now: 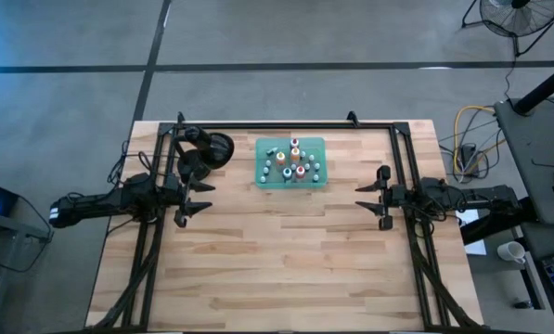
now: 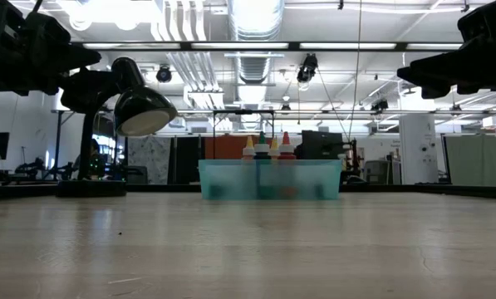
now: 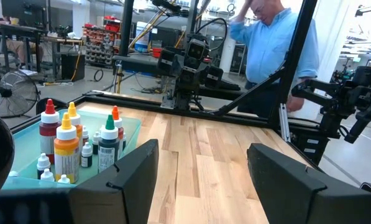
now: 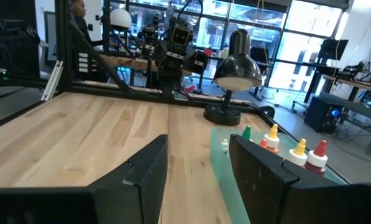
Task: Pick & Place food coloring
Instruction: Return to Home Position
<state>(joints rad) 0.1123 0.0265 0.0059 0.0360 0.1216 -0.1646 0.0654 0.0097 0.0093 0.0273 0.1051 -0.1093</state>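
Observation:
The food coloring bottles (image 1: pixel 293 162) stand upright in a flat translucent green tray (image 1: pixel 315 144) at the far middle of the table. The left wrist view shows a red one (image 3: pixel 48 130), an orange-yellow one (image 3: pixel 66 152) and a green one (image 3: pixel 109 146), with small white-capped pieces around them. My left gripper (image 1: pixel 205 197) hovers level at the table's left side, open, with nothing between its fingers (image 3: pixel 135 177). My right gripper (image 1: pixel 362 198) hovers level at the right side, open and empty too. Both stand nearer than the tray and apart from it.
A black desk lamp (image 1: pixel 212 148) stands just left of the tray at the far left. Black frame rails (image 1: pixel 286 127) run along the table's far edge and sides. A person in a blue shirt (image 3: pixel 278 43) stands beyond the table. Bare wood (image 1: pixel 286 250) lies between the grippers.

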